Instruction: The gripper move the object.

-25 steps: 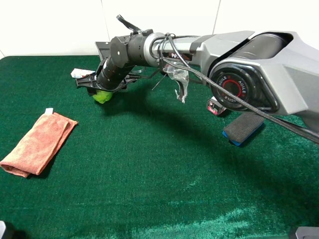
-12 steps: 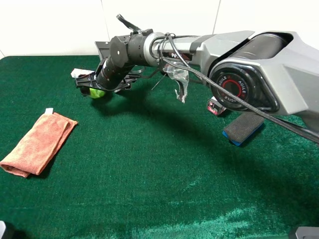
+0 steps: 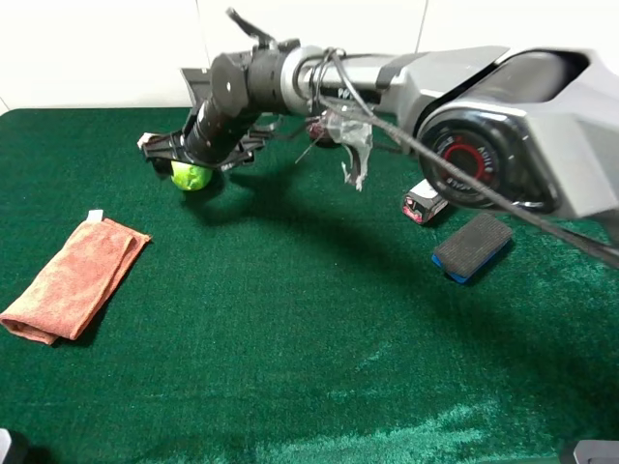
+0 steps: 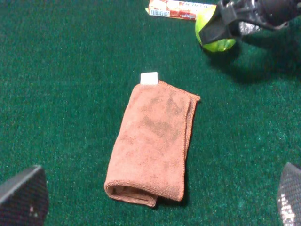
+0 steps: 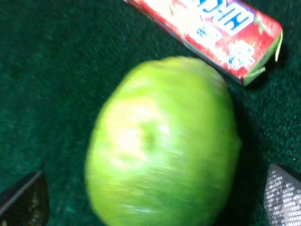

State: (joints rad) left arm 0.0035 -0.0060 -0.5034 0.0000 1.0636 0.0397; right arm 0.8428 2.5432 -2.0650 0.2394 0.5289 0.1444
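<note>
The yellow-green ball (image 3: 191, 176) lies on the green cloth at the far left. It also shows in the left wrist view (image 4: 215, 36). In the right wrist view it fills the picture (image 5: 162, 141), blurred. My right gripper (image 3: 186, 160) reaches across the middle and hangs just over the ball. It is open, with its fingertips (image 5: 23, 200) wide apart on either side of the ball. My left gripper (image 4: 155, 200) is open and empty, low over the near left of the table; it is not seen in the high view.
An orange-brown folded towel (image 3: 73, 278) lies at the near left, in front of the left gripper (image 4: 153, 141). A red snack packet (image 5: 211, 33) lies just behind the ball. A blue-and-black block (image 3: 472, 246) and a small red-black item (image 3: 422, 204) lie at the right.
The right arm has lifted a little and its gripper has risen, so more of the ball shows under it. The ball has shifted slightly left and back.
</note>
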